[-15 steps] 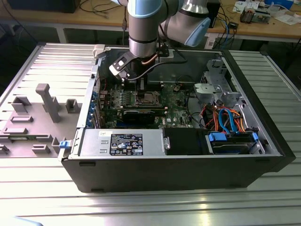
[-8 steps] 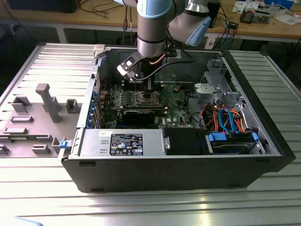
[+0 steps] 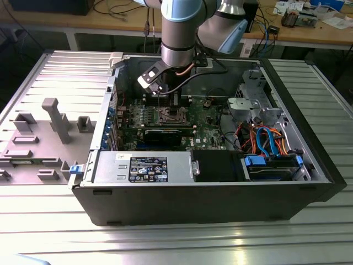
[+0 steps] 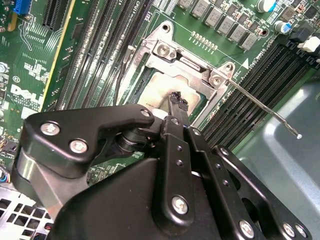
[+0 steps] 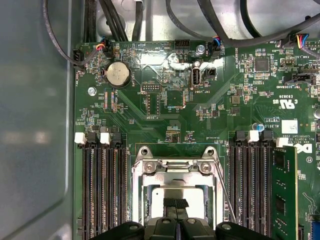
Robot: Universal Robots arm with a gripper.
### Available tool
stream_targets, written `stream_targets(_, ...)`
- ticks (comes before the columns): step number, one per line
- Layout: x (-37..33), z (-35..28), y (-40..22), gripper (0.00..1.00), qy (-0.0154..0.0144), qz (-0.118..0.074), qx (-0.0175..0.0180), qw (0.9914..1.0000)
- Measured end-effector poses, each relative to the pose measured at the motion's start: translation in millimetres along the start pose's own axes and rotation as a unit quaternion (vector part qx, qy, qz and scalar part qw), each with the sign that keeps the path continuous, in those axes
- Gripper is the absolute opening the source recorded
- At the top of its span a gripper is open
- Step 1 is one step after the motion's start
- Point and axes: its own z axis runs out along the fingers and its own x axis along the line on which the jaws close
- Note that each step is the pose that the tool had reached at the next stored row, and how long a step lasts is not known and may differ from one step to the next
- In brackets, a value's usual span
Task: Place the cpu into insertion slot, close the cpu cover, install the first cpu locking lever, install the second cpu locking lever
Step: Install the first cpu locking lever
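Observation:
The cpu (image 5: 161, 196) shows its silver-grey top inside the insertion slot (image 3: 167, 115) on the green board. The cpu cover (image 5: 175, 168), a silver frame with a square window, appears to lie flat around the chip (image 4: 159, 86); its edge (image 4: 190, 62) runs between two screws. One thin locking lever (image 4: 265, 109) juts out free, away from the socket; the other runs beside the frame (image 5: 224, 186). My gripper (image 5: 175, 203) is shut, its black tips together just over the chip's top (image 4: 177, 99), holding nothing. In the exterior view the gripper (image 3: 164, 98) hangs right above the socket.
Black memory slots (image 5: 102, 190) flank the socket on both sides, with one green memory module (image 5: 284, 195) seated. A coin cell (image 5: 118, 75) and cables (image 5: 125, 20) lie beyond. The case wall (image 5: 35, 125) stands close by. Drive cage (image 3: 253, 105) and cables take up only part of the case.

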Motion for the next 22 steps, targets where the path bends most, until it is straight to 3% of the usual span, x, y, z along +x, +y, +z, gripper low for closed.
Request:
stream_targets(8,0.1,-8.1,0.0,0.11,0.0001,0.0,0.0,1.0)
stream_targets(22,0.6,-35.9,0.2,0.11,0.0001,0.0,0.0,1.0)
